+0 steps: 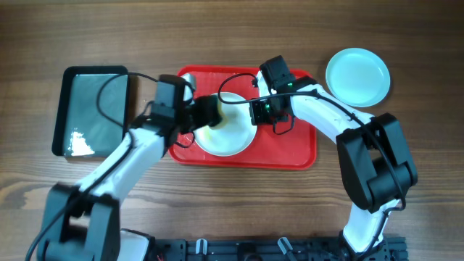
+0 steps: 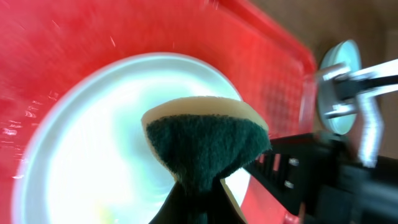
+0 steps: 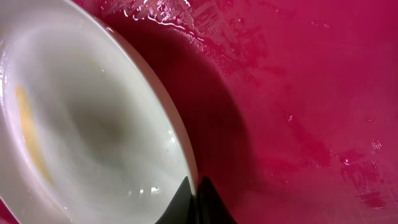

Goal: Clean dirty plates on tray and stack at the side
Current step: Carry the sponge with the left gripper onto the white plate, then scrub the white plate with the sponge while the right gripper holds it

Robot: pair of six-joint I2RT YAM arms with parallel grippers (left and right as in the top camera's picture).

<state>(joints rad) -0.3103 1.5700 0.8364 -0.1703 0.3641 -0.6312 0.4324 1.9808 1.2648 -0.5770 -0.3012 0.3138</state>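
**Scrubbing the white plate while its rim is pinned**

The left claw (image 2: pixel 196 198) is closed on a sponge (image 2: pixel 202 140), pinched so that the green scouring pad and the yellow body bulge out past the fingertips. Just beyond the sponge lies the white plate (image 2: pixel 93 143), inside the red tray (image 2: pixel 74 37). Whether the sponge is already pressed onto the plate cannot be told.

From the opposite side the right claw (image 3: pixel 194 202) is clamped on that plate's rim. A dark shadow beside the rim suggests that this edge is raised a little off the tray. A yellow smear (image 3: pixel 28 127) is seen across the bowl, on the side far from the right claw, so the plate is judged not yet clean.

The sponge should be laid flat and drawn over that smear. Strokes are best directed away from the right claw so that the two claws are not knocked together. Only moderate pressure should be applied, since a glossy, wet rim is likely to slip from a pinch.

Well outside the right claw, off the tray on the table (image 1: pixel 239 206), an aqua plate (image 1: pixel 357 76) is set. The stack is presumably to be built there.
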